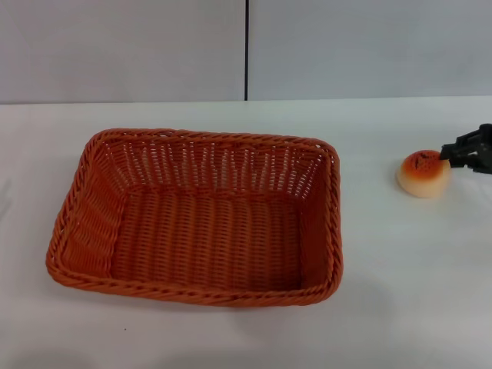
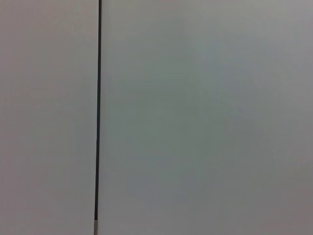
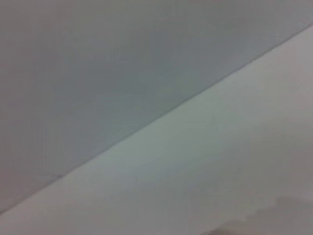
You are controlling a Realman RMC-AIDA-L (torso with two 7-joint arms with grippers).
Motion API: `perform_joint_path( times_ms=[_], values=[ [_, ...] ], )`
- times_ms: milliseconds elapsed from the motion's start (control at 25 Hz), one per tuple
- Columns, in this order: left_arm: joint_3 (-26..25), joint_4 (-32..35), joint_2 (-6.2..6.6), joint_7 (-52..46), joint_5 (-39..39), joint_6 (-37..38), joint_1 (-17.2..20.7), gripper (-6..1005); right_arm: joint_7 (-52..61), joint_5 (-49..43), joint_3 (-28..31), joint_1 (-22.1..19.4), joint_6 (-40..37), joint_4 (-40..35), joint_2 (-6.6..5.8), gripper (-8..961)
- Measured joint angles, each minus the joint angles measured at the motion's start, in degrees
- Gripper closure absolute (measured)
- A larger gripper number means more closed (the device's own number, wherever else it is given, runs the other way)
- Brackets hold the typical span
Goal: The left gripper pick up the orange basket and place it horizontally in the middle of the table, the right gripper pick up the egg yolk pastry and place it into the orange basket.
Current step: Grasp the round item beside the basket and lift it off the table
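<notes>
One orange basket (image 1: 196, 219), one egg yolk pastry (image 1: 423, 173) beside right gripper (image 1: 452, 157), jaws' state unclear.

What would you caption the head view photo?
Right hand reaches the egg yolk pastry beside an empty orange basket on the white table.

The orange basket (image 1: 196, 219) sits open on top, with nothing inside (its woven walls block the sides). Bare white surface (image 1: 400, 284) lies between it and the egg yolk pastry (image 1: 423, 173), which touches the right tool (image 1: 448, 154).
</notes>
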Motion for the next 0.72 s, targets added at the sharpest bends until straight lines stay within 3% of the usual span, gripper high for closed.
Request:
perform_joint_path(
  times_ms=[120,240,720],
  values=[
    [-0.01,-0.03,-0.06,0.00,-0.01,-0.04,-0.01,305,-0.45,2.83,-0.34,-1.17,1.64,-1.07,0.03,655],
    [-0.01,-0.11,-0.08,0.00,-0.08,-0.15,-0.19,305,-1.04,5.10,-0.37,-2.16,2.94,-2.17,0.17,888],
    [0.20,-0.15,-0.08,-0.01,-0.12,-0.55,-0.39,304,-1.79,6.00,-2.22,-2.13,5.27,-1.22,1.11,947]
  ],
)
